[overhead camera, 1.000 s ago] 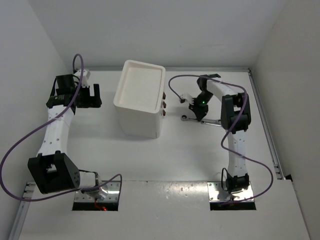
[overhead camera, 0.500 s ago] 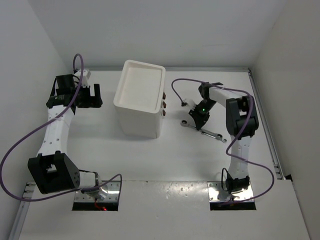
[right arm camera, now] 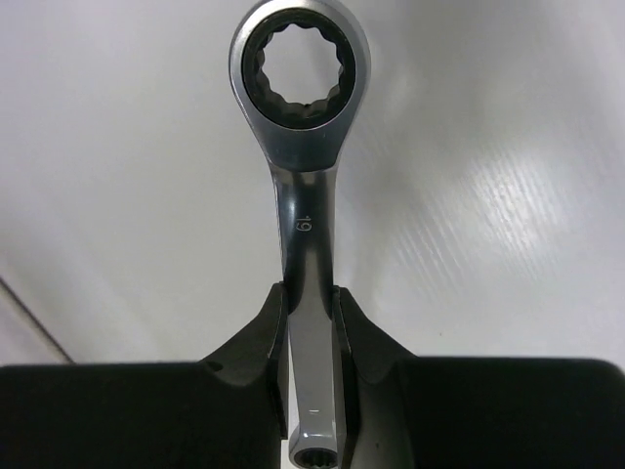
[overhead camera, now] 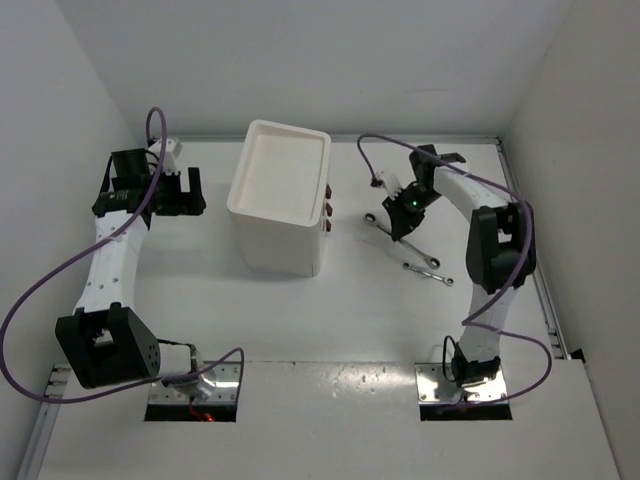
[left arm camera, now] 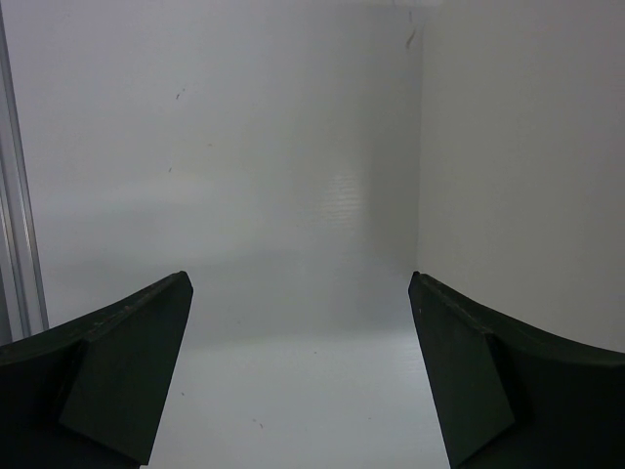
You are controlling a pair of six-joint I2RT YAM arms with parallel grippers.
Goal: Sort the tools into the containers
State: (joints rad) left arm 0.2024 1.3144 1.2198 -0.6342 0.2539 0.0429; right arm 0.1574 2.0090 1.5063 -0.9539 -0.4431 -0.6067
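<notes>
Right wrist view: the wrench point(right arm camera: 301, 127) shank sits pinched between the right end effector point(right arm camera: 311, 308) fingers, and its lower end runs off the bottom edge. From above, the cabinet point(overhead camera: 280, 180) hides its drawer fronts, with only the handles point(overhead camera: 327, 210) peeking out. The left end effector point(left arm camera: 298, 293) fingers are cropped at the bottom.

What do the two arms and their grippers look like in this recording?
Both the left arm and the right arm have white links with black joints, and each trails a looping purple cable. The left gripper and the right gripper are black and wedge-shaped. A small green light glows on the right wrist.
</notes>
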